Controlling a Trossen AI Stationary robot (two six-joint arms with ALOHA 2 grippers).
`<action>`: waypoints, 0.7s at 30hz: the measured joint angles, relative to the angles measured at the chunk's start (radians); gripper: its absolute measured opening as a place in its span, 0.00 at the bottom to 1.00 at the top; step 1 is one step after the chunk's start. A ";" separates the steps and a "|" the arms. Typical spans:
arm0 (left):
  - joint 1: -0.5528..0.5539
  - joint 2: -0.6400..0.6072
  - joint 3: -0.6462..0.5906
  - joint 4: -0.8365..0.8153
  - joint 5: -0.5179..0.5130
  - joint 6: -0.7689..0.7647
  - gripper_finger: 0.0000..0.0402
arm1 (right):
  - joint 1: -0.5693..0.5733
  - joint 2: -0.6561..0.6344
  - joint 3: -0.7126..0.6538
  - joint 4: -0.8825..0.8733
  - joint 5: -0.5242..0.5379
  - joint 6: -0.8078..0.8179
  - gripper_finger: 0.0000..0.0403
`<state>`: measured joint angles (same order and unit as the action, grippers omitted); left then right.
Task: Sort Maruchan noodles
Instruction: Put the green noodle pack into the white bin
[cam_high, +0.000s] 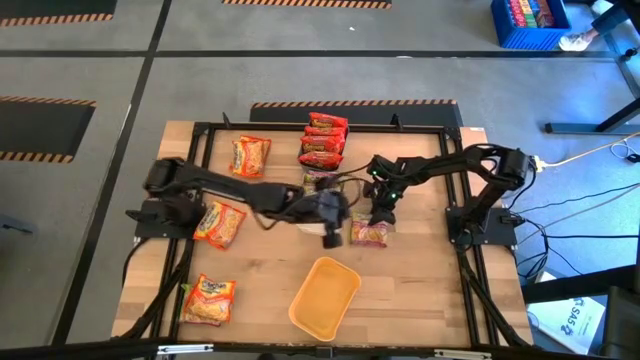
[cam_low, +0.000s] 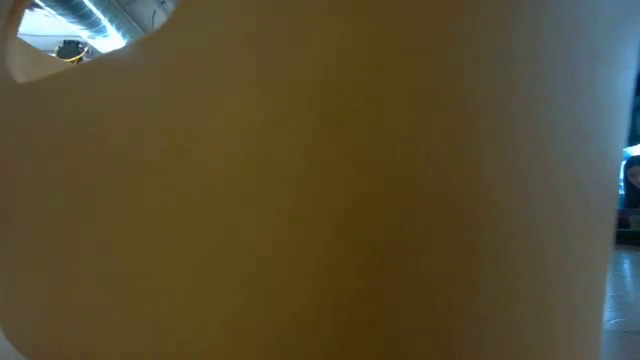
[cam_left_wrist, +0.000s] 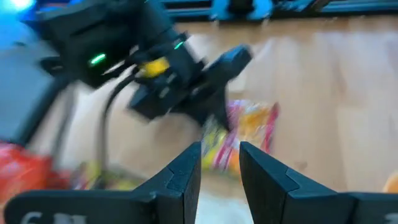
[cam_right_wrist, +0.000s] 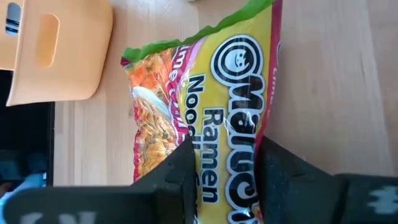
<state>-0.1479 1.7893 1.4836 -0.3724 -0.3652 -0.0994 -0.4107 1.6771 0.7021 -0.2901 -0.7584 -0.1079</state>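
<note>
Right fingers (cam_right_wrist: 225, 180) straddle the green-and-red packet (cam_right_wrist: 211, 106), not yet pinching it; left fingers (cam_left_wrist: 221, 171) stand slightly parted, empty, beside it.

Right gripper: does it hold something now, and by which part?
The right gripper holds nothing yet; its parted fingers are at the green-edged Maruchan packet. The left gripper holds nothing.
</note>
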 joint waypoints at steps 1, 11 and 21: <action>-0.012 -0.030 -0.024 -0.003 -0.036 0.000 0.26 | 0.000 -0.009 0.000 -0.008 0.006 0.004 0.26; -0.091 -0.371 -0.459 0.172 -0.074 0.019 0.26 | 0.000 -0.082 -0.002 -0.037 0.041 0.077 0.26; -0.094 -0.562 -0.816 0.446 -0.063 -0.071 0.26 | -0.001 -0.134 -0.002 -0.077 0.065 0.134 0.11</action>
<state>-0.2424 1.2273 0.6680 0.0735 -0.4278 -0.1707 -0.4114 1.5433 0.7005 -0.3674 -0.6936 0.0262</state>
